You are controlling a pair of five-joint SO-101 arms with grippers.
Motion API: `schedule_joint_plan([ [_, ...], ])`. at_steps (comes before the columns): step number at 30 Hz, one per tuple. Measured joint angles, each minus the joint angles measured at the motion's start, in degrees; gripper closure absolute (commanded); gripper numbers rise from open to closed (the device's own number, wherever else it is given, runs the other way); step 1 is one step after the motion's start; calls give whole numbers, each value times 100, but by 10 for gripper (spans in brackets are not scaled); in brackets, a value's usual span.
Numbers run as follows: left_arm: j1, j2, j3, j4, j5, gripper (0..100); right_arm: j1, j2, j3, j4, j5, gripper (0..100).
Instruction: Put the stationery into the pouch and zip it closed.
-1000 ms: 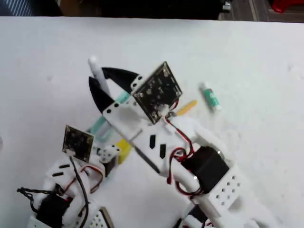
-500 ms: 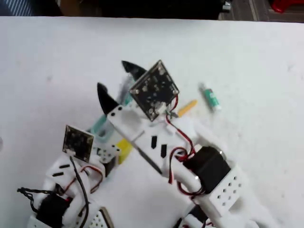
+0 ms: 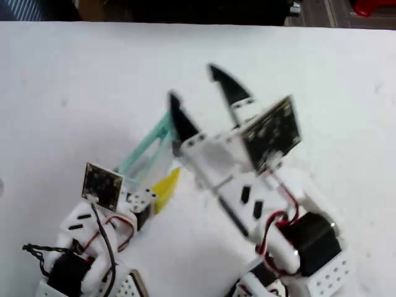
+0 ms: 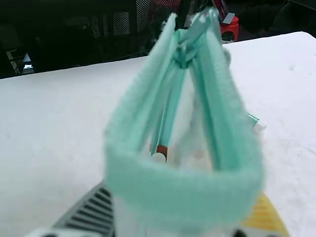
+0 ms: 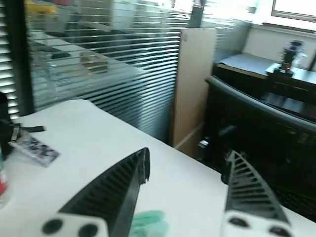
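Gripping the open teal pouch (image 3: 150, 141) by its near end, the left gripper (image 3: 147, 193) is holding it on the table (image 3: 74, 80) while the right gripper (image 3: 192, 81) is hovering by its far end with fingers spread wide.

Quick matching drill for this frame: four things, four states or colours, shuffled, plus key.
Things:
A. pouch
B. right gripper
C. left gripper
D. table

States:
1. open, holding nothing
2. white
3. unzipped, mouth gaping
4. shut on the pouch's end

Pairs: A-3, B-1, C-4, D-2
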Motion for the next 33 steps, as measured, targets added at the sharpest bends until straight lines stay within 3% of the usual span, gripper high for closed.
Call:
schedule_joint_plan([
  [4, -132, 0, 0, 0, 0, 744, 1108, 492, 0, 431, 0, 776],
  [7, -237, 0, -9, 0, 105, 744, 1530, 1116, 18, 870, 0, 776],
  [12, -273, 0, -9, 0, 299, 744, 1644, 2084, 18, 1433, -44, 776],
  [19, -273, 0, -9, 0, 308, 744, 1943, 3437, 18, 1503, -686, 773],
  [28, -273, 0, -9, 0, 308, 744, 2022, 5284, 18, 1055, -2013, 773],
  [33, -273, 0, -9, 0, 308, 744, 2242, 5811, 18, 712, -2295, 773],
])
